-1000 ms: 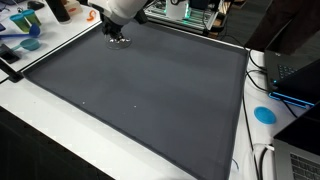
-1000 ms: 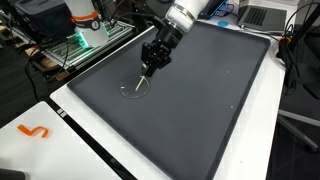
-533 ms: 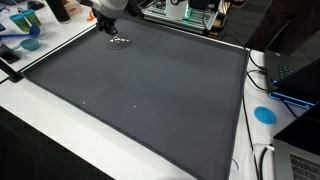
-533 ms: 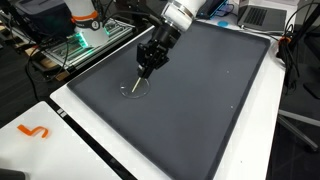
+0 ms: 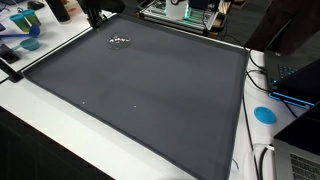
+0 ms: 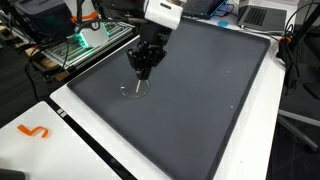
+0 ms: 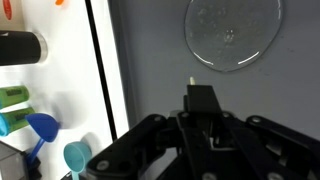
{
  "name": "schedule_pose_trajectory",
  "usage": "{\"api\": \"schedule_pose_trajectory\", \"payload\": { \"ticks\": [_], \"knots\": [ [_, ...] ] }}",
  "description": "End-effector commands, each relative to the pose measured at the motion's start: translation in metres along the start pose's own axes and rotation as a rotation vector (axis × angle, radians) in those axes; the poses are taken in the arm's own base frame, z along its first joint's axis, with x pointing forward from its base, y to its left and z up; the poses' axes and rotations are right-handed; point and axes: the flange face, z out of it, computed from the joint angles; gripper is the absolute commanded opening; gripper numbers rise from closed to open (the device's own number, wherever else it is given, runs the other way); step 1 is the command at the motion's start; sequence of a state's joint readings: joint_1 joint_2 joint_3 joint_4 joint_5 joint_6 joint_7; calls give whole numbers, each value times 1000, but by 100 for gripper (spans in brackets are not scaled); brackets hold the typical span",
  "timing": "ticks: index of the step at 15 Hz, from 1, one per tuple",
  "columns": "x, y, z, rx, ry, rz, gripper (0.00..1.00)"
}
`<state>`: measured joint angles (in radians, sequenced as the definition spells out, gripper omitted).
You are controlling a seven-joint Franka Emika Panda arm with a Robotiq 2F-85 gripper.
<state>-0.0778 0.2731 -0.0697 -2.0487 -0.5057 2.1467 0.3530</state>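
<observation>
Setting: a lab worktop [image 5: 40, 95] with a white border, covered by a large dark grey mat [image 6: 200, 90]; electronics racks and cables stand behind it.
Thing: a small clear round lid [image 7: 233, 35] lies flat on the mat near its corner, also visible in both exterior views [image 5: 120, 41] [image 6: 134, 88].
Claw: the claw [image 6: 143, 68] hangs above the mat, holding a thin pale stick; its fingers are nearly closed, gripping the stick.
Lid relative to claw: just below and slightly ahead of the fingertips, apart from them, not touched.
Beside the claw: coloured cups [image 7: 35, 130] on the white border, well off to one side.
Doing it well: in my judgement, a thin flat disc calls for centring over one edge and descending slowly, straight down.
</observation>
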Motion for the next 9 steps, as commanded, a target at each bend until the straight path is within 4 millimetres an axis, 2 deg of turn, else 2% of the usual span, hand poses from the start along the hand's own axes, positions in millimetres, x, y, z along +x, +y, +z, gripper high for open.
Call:
{"api": "schedule_pose_trajectory", "payload": {
  "ticks": [1, 9],
  "knots": [
    [-7, 33, 2, 165, 1, -39, 4],
    [-10, 71, 22, 509, 23, -173, 4]
  ]
}}
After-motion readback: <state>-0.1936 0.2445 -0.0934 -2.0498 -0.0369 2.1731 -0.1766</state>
